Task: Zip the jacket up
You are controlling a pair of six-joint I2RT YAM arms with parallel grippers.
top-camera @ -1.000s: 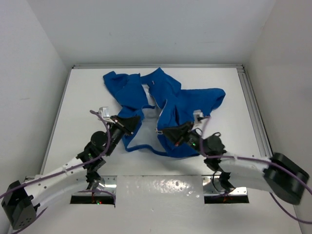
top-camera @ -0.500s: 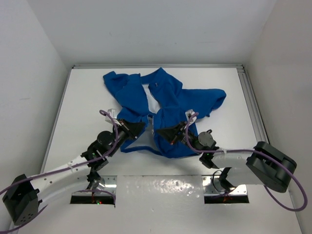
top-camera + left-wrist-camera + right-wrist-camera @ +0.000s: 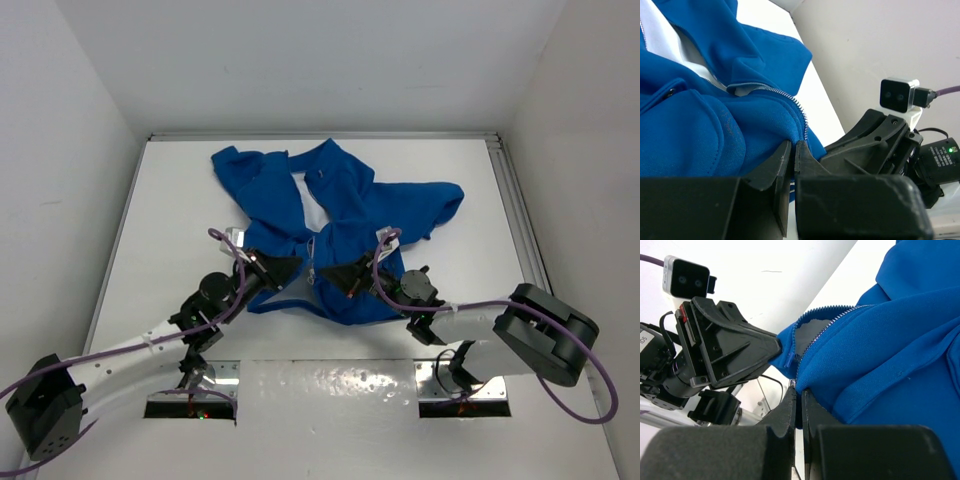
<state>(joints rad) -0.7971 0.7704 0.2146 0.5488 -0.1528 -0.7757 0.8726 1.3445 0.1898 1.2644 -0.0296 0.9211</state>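
The royal-blue jacket (image 3: 345, 205) lies rumpled at the middle of the table (image 3: 170, 190), its lower front edges pinched by both arms — the left gripper (image 3: 292, 268) with jaws narrowed onto the hem beside the zipper teeth (image 3: 771, 90), the right gripper (image 3: 328, 273) with jaws clamped thin on the opposite hem. To seat the zip cleanly, the two bottom ends likely need to meet level and taut, one side fed straight into the other without twisting the cloth. Against a second ago, the grippers stand closer together — the gap between the front edges has narrowed
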